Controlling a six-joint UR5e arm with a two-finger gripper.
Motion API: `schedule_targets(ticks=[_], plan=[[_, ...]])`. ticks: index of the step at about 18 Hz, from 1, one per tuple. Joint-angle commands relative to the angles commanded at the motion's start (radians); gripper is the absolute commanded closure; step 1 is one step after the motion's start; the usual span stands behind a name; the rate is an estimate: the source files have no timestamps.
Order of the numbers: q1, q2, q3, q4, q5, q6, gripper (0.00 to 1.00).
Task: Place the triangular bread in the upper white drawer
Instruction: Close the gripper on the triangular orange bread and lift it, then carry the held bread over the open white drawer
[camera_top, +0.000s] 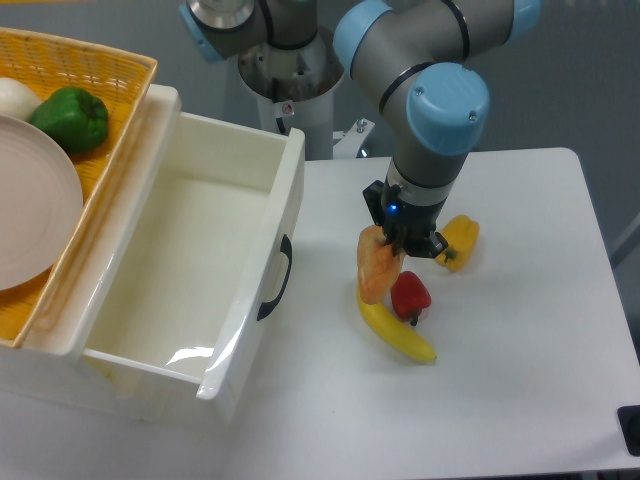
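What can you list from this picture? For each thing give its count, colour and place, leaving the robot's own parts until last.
Bread: 1, orange-tan, held over the table beside the banana.
Banana: 1, yellow, on the table.
Red pepper: 1, by the banana.
Yellow pepper: 1, right of the gripper.
Drawer: 1, white, open, left.
Basket: 1, yellow, far left.
Green pepper: 1, in the basket.
Plate: 1, pale, in the basket.
Table: 1, white.
Gripper: 1, black, shut on the bread.
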Motion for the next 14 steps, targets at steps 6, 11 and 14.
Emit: schedule_targets(ticks=[6,11,14], plan=[[0.009,0.021,0.005,0.000,-0.066,-0.109,0.94],[0.026,0.044,0.005,-0.002,-0.158,-0.210,0.93],[0.026,0.070,0.002,-0.003,-0.215,-0.284,0.93]])
